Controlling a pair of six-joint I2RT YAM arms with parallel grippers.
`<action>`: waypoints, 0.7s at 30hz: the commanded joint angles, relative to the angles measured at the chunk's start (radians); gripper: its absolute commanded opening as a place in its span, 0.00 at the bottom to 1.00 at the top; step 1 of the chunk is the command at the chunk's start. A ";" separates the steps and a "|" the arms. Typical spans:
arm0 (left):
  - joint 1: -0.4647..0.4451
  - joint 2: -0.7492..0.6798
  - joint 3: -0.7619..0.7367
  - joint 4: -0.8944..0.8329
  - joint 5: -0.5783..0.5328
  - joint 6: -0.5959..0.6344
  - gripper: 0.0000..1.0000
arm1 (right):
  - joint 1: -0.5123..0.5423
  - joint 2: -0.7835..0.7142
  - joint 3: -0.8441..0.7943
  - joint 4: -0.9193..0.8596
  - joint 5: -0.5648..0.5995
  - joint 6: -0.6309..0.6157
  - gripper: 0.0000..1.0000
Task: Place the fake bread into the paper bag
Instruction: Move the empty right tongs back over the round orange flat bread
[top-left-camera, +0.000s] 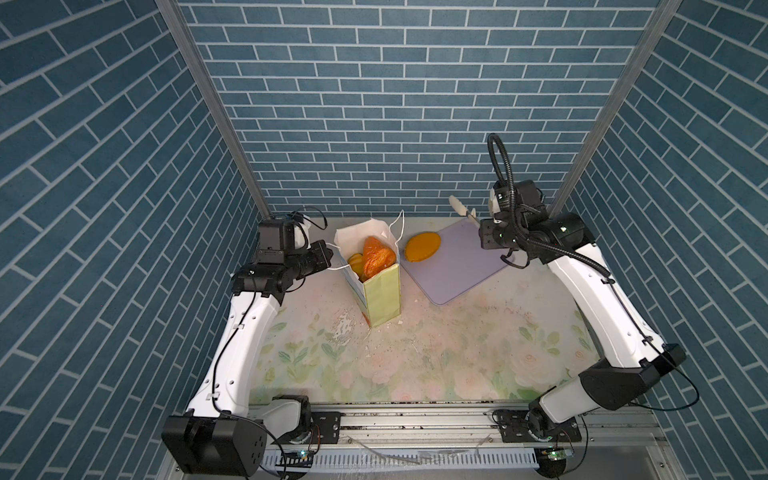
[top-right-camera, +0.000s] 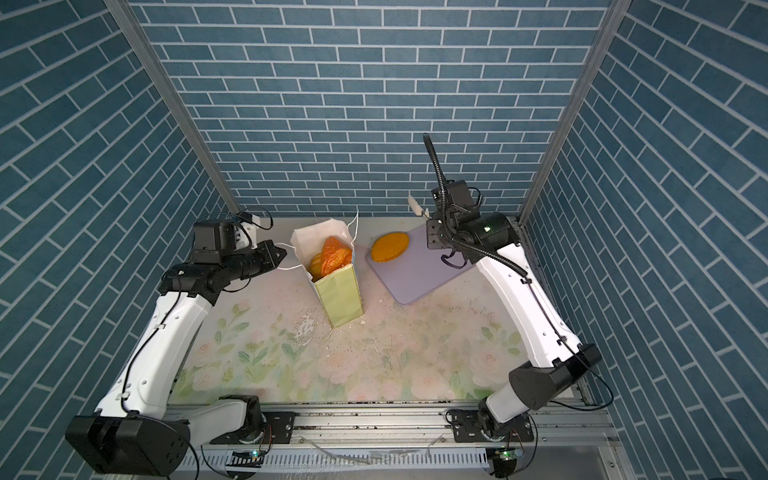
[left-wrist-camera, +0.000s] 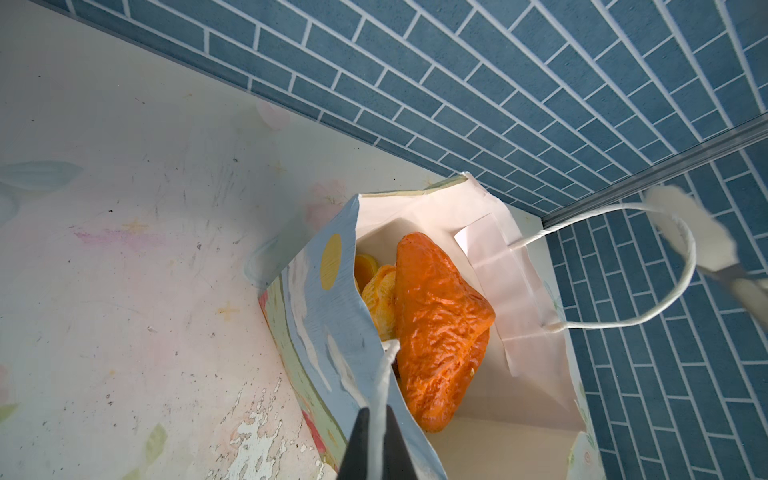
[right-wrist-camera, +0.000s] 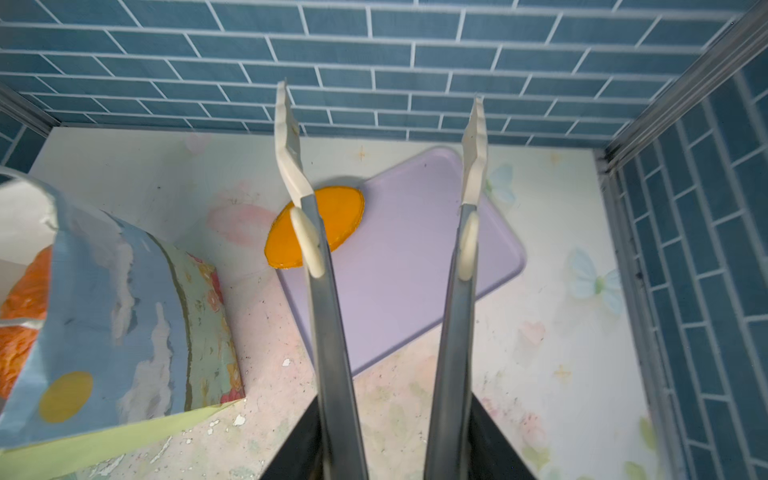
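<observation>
Left end effector (left-wrist-camera: 376, 415) pinches the bag (left-wrist-camera: 316, 316) by its handle (left-wrist-camera: 384, 374); right end effector (right-wrist-camera: 397, 453) grips open tongs (right-wrist-camera: 320, 332) (empty), which I must lower around the last bun (right-wrist-camera: 345, 216) on the tray (right-wrist-camera: 407, 257).

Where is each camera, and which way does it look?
Top views: high behind the robot, looking down at the table, left arm, right arm, paper bag, tray.
Left wrist: on its arm, looks into the bag at bread; left gripper pinches a cord handle.
Right wrist: on its arm, looks along the right gripper's tongs to the flat bun at the tray's edge.
Shared: both wrists see the bag.
</observation>
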 joint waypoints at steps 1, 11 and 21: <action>-0.005 0.002 -0.004 0.001 -0.005 0.008 0.09 | -0.001 0.036 -0.077 0.125 -0.137 0.169 0.49; -0.005 0.006 -0.010 -0.002 -0.012 0.021 0.09 | -0.001 0.129 -0.249 0.325 -0.313 0.336 0.49; -0.005 0.021 -0.017 0.004 -0.016 0.029 0.08 | 0.001 0.232 -0.254 0.411 -0.395 0.423 0.50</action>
